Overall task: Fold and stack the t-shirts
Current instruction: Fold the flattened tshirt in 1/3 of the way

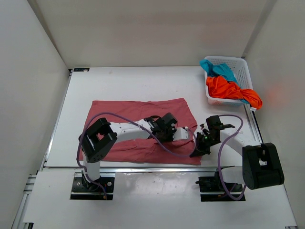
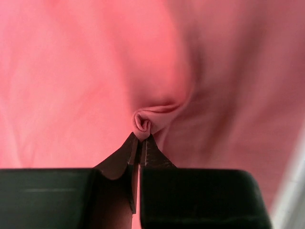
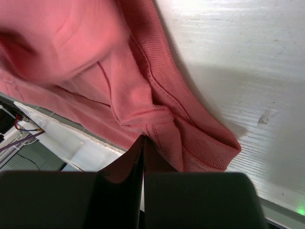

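The dusty rose-pink t-shirt [image 1: 138, 112] lies spread on the white table [image 1: 143, 86], filling the left wrist view [image 2: 71, 71]. My left gripper [image 1: 164, 129] is shut, pinching a small fold of the pink shirt [image 2: 142, 121] near its middle right. My right gripper [image 1: 200, 145] is shut on the shirt's ribbed edge [image 3: 157, 124] at its near right corner, close to the table's front edge. The orange t-shirt [image 1: 228, 89] and the teal-blue t-shirt [image 1: 219, 69] lie bunched in the basket.
A white lattice basket [image 1: 240, 71] stands at the back right of the table. The table's front rail [image 1: 143, 168] runs just below the pink shirt. White walls enclose the table on three sides.
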Available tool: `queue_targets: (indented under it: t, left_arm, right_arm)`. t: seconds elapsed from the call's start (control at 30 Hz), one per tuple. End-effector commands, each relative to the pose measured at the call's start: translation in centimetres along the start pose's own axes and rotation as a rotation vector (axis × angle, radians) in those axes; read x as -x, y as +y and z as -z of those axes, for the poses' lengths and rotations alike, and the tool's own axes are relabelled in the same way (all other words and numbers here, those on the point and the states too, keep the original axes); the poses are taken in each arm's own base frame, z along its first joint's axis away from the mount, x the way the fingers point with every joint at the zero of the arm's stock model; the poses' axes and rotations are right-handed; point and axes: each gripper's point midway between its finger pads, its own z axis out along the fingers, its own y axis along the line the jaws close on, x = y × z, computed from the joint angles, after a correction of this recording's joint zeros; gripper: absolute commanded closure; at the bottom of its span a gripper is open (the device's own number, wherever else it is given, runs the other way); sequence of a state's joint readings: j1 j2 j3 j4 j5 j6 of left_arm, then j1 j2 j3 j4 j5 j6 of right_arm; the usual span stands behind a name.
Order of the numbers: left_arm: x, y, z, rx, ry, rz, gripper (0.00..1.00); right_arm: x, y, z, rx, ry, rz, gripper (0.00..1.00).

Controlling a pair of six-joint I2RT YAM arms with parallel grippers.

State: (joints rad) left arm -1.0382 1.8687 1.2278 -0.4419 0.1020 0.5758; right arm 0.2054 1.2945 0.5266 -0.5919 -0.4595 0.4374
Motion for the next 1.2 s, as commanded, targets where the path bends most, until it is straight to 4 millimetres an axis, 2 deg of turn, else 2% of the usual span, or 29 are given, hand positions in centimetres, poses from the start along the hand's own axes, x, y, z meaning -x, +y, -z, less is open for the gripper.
queue_targets:
  t: [0.0,0.13,0.23,0.37,0.43,0.53,0.67,0.73,0.8,0.83,1.0,1.17]
  left_arm:
    - [-1.3,4.1,1.9,0.168,-0.018,0.199,1.0]
    - [-2.1,5.1,2.5,0.204,-0.044,0.308,1.0]
    - [-2.9,5.0,2.5,0.203,-0.032,0.365,0.97]
    - [-4.9,5.6,2.7,0.262,0.008,0.437,0.94]
    - [-5.5,6.2,3.0,0.287,0.014,0.468,0.83]
    - [-6.3,7.1,3.5,0.323,0.027,0.5,0.75]
    - [-7.1,7.9,4.3,0.382,0.055,0.545,0.7]
    - [-7.2,8.2,4.8,0.375,0.057,0.574,0.63]
    - [-7.0,7.7,5.0,0.335,0.046,0.595,0.59]
    - [-6.5,7.6,5.2,0.326,0.03,0.592,0.59]
    - [-6.5,6.9,5.4,0.319,0.036,0.58,0.56]
    - [-8.3,7.6,5.1,0.341,0.083,0.605,0.56]
  right_arm:
    - [-0.3,-0.2,-0.2,-0.008,0.02,-0.004,1.0]
    - [-0.1,-0.2,-0.4,-0.011,0.023,-0.005,1.0]
    - [-0.2,-0.3,-0.4,-0.016,0.031,-0.002,1.0]
    - [-0.1,-0.5,-0.4,-0.027,0.029,-0.013,1.0]
    - [-0.4,-0.5,-0.4,-0.02,0.036,-0.011,1.0]
    - [0.1,-0.3,-0.2,-0.009,0.019,-0.005,1.0]
    - [0.4,-0.1,0.2,-0.001,-0.005,0.006,1.0]
    - [0.6,0.2,0.5,0.011,-0.026,0.019,0.98]
    - [1.5,0.8,1.2,0.02,-0.067,0.04,0.95]
    - [2.1,1.6,1.6,0.029,-0.088,0.081,0.93]
    - [5.0,5.0,3.6,0.057,-0.196,0.23,0.9]
    - [5.6,6.7,2.7,0.034,-0.141,0.359,0.94]
